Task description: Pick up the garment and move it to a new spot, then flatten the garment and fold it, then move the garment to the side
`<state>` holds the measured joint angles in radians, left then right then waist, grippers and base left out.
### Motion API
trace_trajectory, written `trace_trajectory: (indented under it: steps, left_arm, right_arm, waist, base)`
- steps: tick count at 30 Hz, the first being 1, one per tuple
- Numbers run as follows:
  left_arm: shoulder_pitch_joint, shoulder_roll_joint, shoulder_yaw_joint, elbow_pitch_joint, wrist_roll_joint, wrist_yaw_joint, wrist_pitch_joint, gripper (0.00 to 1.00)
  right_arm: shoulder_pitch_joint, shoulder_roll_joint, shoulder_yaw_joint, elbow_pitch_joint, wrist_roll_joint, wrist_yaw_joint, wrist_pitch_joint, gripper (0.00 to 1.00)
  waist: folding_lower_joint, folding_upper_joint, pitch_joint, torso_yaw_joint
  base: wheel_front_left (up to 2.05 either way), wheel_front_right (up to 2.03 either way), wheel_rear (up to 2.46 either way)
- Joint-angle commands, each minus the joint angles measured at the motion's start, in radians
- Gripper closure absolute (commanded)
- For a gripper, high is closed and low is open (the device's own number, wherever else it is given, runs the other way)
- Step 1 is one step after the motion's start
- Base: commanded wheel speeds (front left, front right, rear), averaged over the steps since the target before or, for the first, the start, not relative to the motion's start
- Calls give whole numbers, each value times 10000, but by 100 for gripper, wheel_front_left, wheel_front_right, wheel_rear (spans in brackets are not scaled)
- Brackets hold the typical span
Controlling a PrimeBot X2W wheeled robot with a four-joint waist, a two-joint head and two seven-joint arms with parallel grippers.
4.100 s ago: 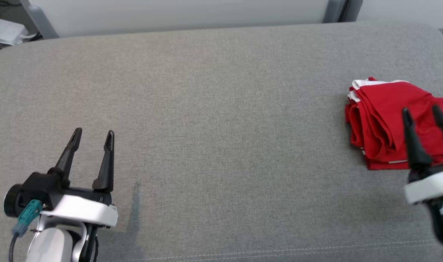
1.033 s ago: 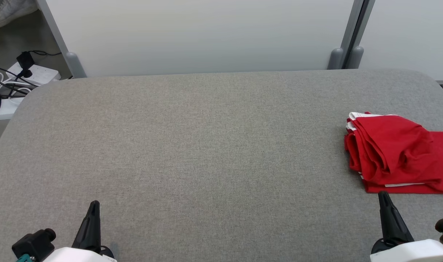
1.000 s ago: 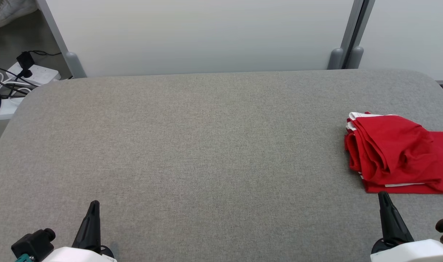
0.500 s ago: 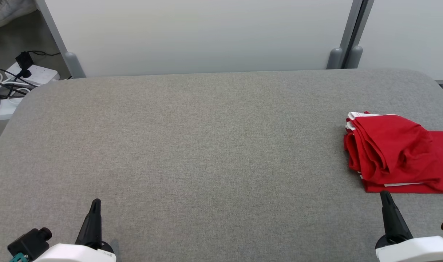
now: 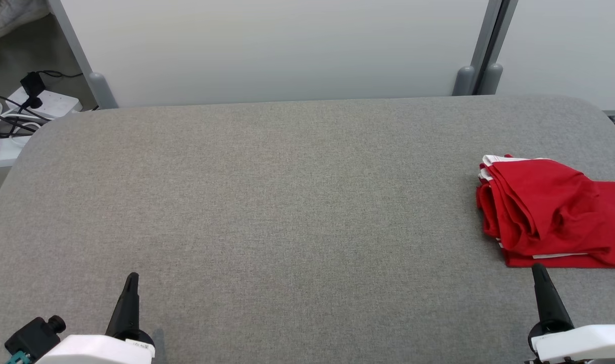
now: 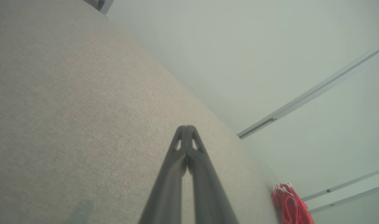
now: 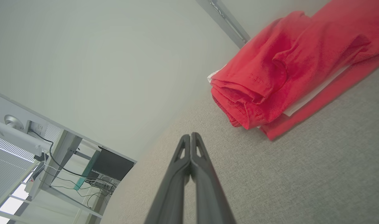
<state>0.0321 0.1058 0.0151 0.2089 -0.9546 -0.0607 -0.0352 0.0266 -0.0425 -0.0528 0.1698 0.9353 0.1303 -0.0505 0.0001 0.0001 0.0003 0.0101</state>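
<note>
Head camera looks down on the grey surface (image 5: 287,202); both low, skimming wrist cameras share the garment (image 7: 270,77).

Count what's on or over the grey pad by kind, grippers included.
Red garment: 1, folded, at the pad's right side
Grippers: 2, left gripper and right gripper, both shut, empty
Total: 3
</note>
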Motion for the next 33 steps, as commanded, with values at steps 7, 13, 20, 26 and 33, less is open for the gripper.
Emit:
trace_trajectory:
  steps: [7,13,20,26,33]
  left_arm:
    - [-689,-4,337,-134,-974,-172,182,100]
    - [-770,-66,412,-78,-1601,-231,330,100]
    - [-864,-139,498,-12,-2334,-301,502,100]
    - [-931,-190,559,35,-2857,-351,624,100]
    - [-1024,-263,645,101,-3589,-420,796,100]
  right_arm:
    - [-547,-214,29,-115,1024,3,247,100]
    - [-634,-220,-13,-19,1693,3,380,100]
    - [-736,-226,-65,93,2471,3,537,100]
    - [-809,-229,-103,173,3026,3,650,100]
    - [-912,-233,-157,285,3802,4,809,100]
  waist:
    - [-1,-1,4,-13]
    - [-1,-1,6,-23]
    - [-1,-1,10,-34]
    - [-1,-1,12,-43]
    - [-1,-1,15,-54]
  base:
    - [0,0,0]
    - [0,0,0]
    - [0,0,0]
    - [0,0,0]
    - [0,0,0]
